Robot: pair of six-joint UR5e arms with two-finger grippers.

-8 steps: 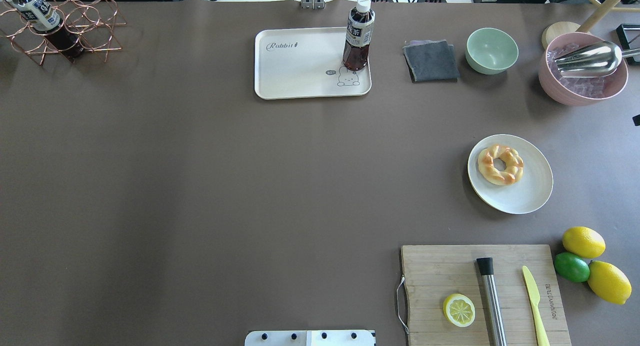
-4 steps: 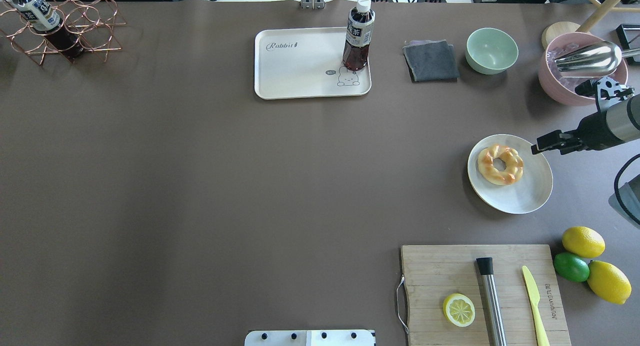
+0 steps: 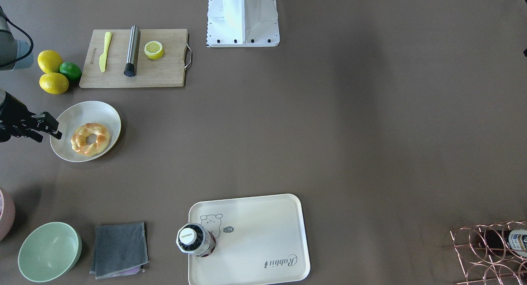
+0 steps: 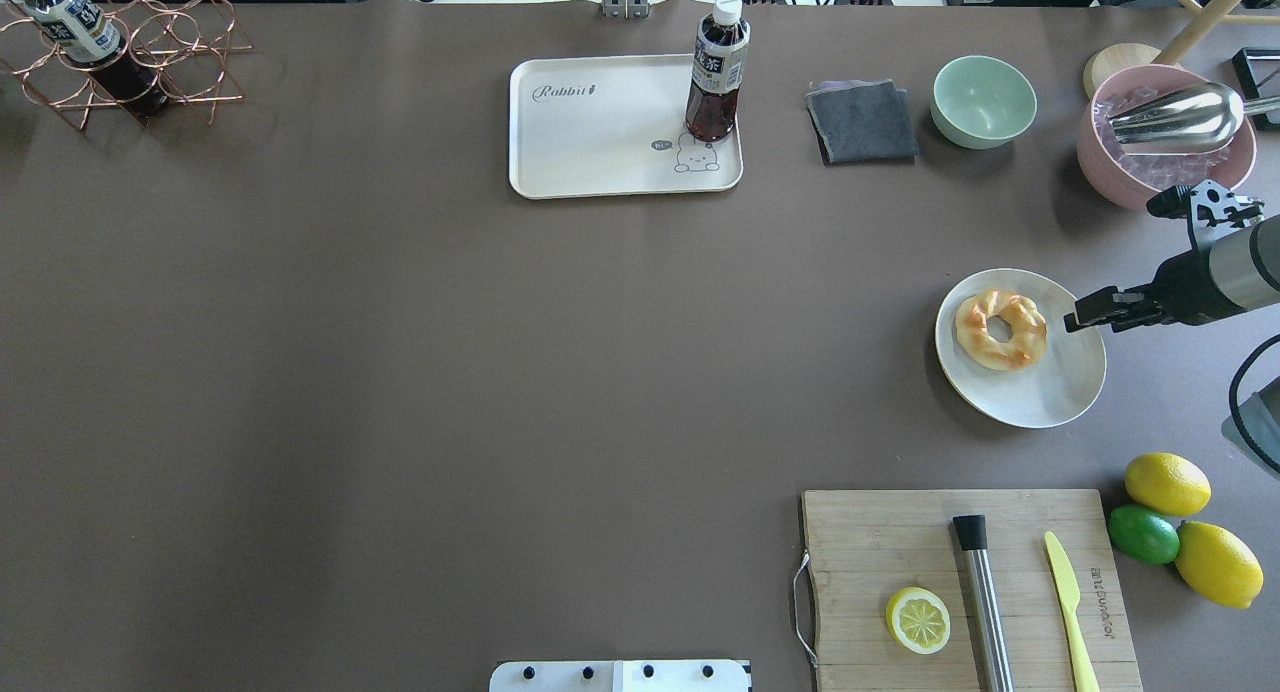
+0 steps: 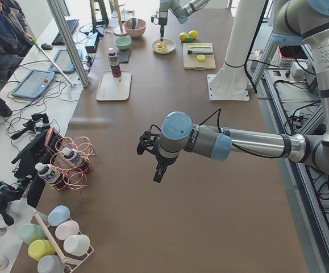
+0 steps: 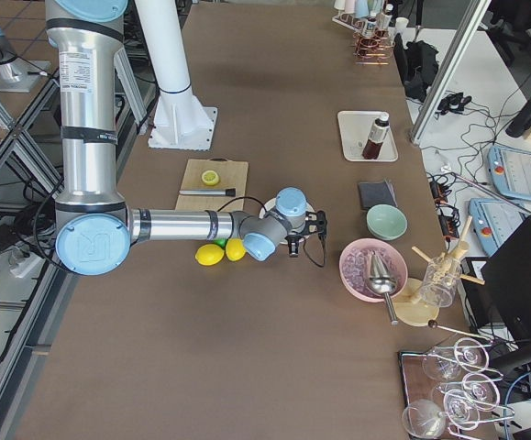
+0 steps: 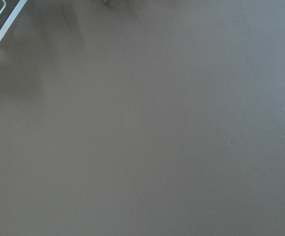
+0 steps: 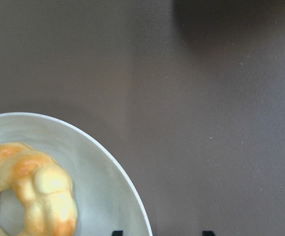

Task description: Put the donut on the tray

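My open, empty right fingers [image 4: 1080, 319] hover over the plate [image 4: 1050, 397] rim; lowering here would hit it, not the donut [image 4: 1001, 329].

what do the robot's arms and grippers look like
The left arm and right arm are silver-grey metal tubes with light-blue joint caps. One right-arm cap bears a round UR logo. A black cable runs along each forearm. The left gripper and right gripper are black, with slim black jaws.
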